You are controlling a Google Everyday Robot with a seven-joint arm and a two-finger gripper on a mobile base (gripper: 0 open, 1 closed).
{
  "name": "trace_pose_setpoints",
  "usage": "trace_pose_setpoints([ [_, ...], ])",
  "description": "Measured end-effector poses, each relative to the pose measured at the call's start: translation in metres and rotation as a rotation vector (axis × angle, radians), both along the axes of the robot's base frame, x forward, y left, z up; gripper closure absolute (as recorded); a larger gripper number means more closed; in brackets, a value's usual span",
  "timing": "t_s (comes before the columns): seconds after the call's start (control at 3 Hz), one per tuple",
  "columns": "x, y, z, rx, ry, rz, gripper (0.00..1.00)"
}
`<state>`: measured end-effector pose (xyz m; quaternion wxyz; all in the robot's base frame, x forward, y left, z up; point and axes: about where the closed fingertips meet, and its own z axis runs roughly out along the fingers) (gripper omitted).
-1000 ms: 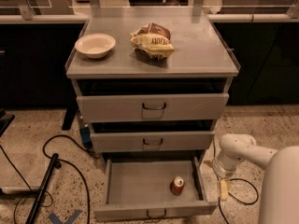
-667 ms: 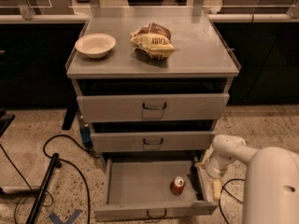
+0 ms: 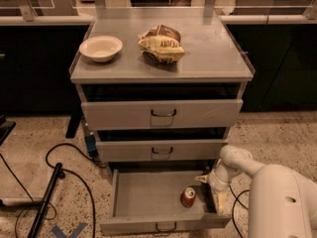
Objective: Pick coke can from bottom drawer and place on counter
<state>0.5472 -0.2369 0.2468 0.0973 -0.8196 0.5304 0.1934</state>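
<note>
The grey metal table [image 3: 218, 58] tops a three-drawer cabinet and carries a white bowl [image 3: 100, 48] and a snack bag [image 3: 161, 43]; a long dark bench [image 3: 280, 58] runs behind. The bottom drawer [image 3: 143, 197] stands pulled out over speckled floor [image 3: 282, 133]. The coke can [image 3: 188, 197] stands upright inside, right of centre. The gripper [image 3: 213, 191] hangs just beside it, fingers spread, grasping nothing

Matt metal counter [image 3: 210, 51], glossy coke can [image 3: 188, 197] in bottom drawer [image 3: 143, 195]

Coke can [image 3: 188, 197] upright in the open bottom drawer [image 3: 143, 195]
Lower centre-right of frame; gripper [image 3: 217, 201] just beside its right; counter [image 3: 208, 53] above.
</note>
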Motion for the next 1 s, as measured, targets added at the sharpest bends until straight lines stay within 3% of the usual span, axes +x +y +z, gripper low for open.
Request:
trace_pose_setpoints([
  [0.33, -0.001, 0.001, 0.0, 0.0, 0.002, 0.001, 0.0],
  [0.67, -0.004, 0.009, -0.015, 0.027, -0.066, -0.003, 0.0],
  [1.0, 0.0, 0.038, -0.033, 0.105, -0.195, 0.014, 0.0],
])
